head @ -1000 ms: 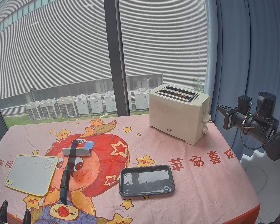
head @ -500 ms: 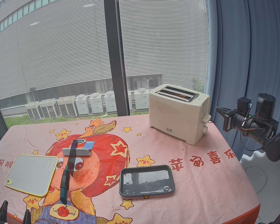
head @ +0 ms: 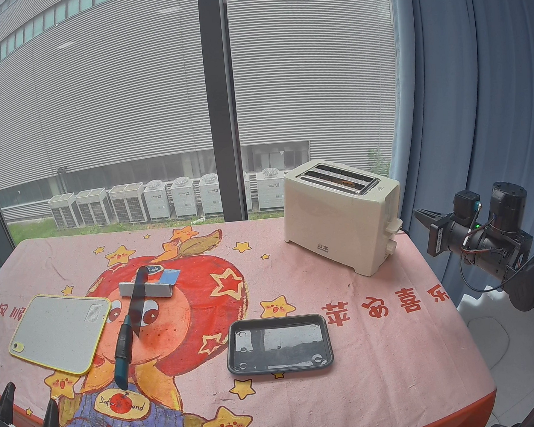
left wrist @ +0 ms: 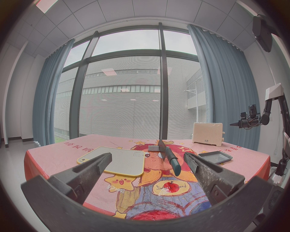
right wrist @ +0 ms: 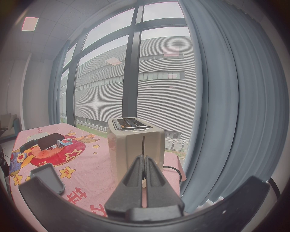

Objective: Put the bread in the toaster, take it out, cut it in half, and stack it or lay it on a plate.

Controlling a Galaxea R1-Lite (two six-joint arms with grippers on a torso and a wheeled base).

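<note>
Off the table's right edge, the right gripper hangs in the air with its two fingers pressed flat together and nothing between them. It points toward the toaster and sits near its lever side without touching it. From the right wrist camera, the right gripper lines up with the lever slot on the toaster's end face.

And the bread: a brown patch shows low inside one of the top slots, so it's sitting down in the toaster. How far down, I can't tell.

Over at the near left corner, the left gripper hovers just off the table edge. Its fingers are spread wide and it holds nothing.

Ahead of it lies the knife, teal handle toward the robot and dark blade propped on a small grey knife rest. Just beside the knife, on the robot's left, lies the cutting board, pale with a yellow rim. The dark rectangular plate sits bare near the middle of the front edge, well apart from the toaster. All of it rests on a pink tablecloth with a cartoon apple print.
</note>
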